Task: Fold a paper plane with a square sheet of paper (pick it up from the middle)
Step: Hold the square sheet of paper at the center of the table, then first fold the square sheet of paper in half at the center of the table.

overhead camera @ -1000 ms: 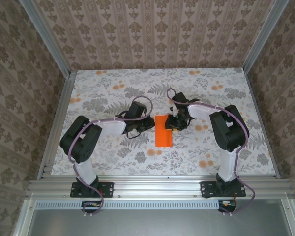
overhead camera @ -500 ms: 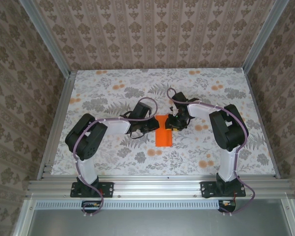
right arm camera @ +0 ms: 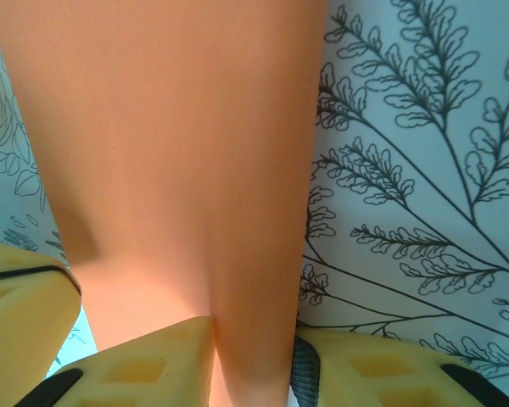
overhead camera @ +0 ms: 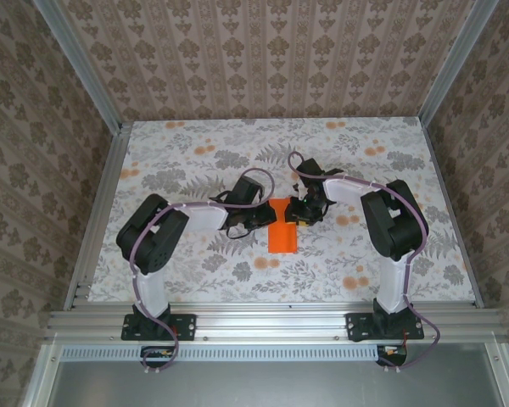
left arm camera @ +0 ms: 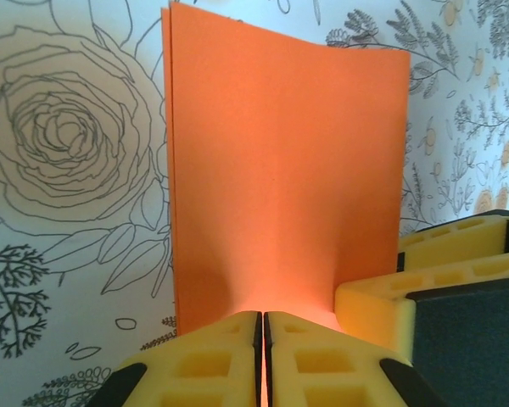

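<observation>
The square sheet of paper [overhead camera: 282, 239] lay near the middle of the bench [overhead camera: 195, 153], doubled over into an upright oblong; in the left wrist view [left arm camera: 288, 170] two layers showed along its left edge. The left jaws, at its left side, were pressed together, their yellow fingers [left arm camera: 212, 356] meeting on the sheet's near edge, with a thin orange line in the seam between them. The right jaws, at the middle of the sheet's right side, stood partly apart with a raised fold of the sheet [right arm camera: 170, 170] running between the fingers [right arm camera: 144, 369]; it touched one finger, and I could not tell whether it was clamped.

The bench had a pale covering printed with grey leaves, outlined roses and small orange blooms. Walls [overhead camera: 263, 51] in a brownish damask pattern closed it on three sides, with bare metal posts [overhead camera: 76, 59] at the corners. The paper was smooth, matt and bright orange; the fingers were blocky with moulded recesses.
</observation>
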